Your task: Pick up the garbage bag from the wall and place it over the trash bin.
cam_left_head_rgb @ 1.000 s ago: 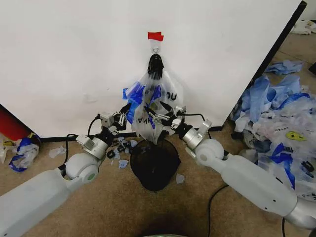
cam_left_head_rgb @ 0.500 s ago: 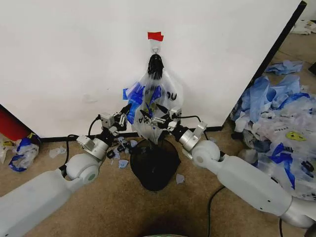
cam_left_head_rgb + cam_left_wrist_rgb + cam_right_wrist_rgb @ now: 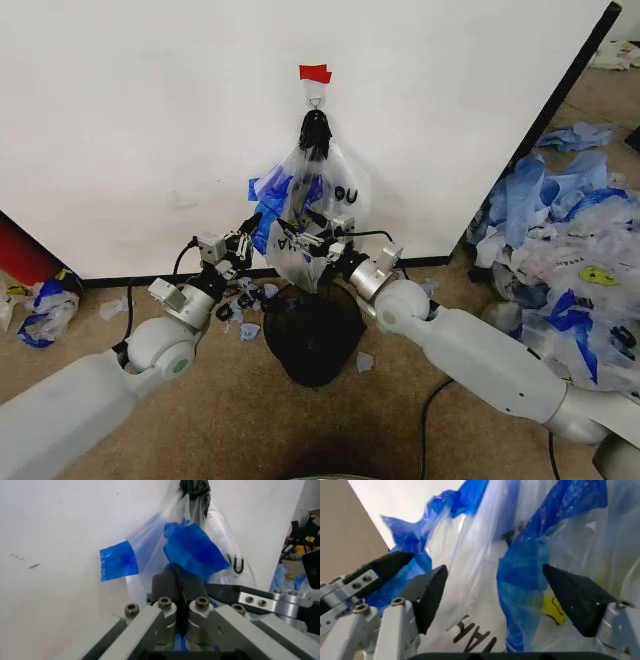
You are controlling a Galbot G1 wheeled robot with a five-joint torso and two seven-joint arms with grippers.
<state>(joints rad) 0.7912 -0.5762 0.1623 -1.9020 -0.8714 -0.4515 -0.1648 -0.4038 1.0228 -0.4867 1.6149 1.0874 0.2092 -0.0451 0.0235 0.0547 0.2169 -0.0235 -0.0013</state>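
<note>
Right gripper (image 3: 300,232) has advanced, straddling the garbage bag (image 3: 318,215).

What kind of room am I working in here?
Likely a test or lab setup, not a home: a bare white wall panel on brown carpet, one garbage bag on a taped hook, and a heap of spare bags.

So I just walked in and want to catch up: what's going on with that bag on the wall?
The garbage bag hangs from the hook on the wall, above the trash bin. The left pincer is shut on the bag's blue edge. The right pincer is open around the bag's front. The bag is not yet off the hook.
</note>
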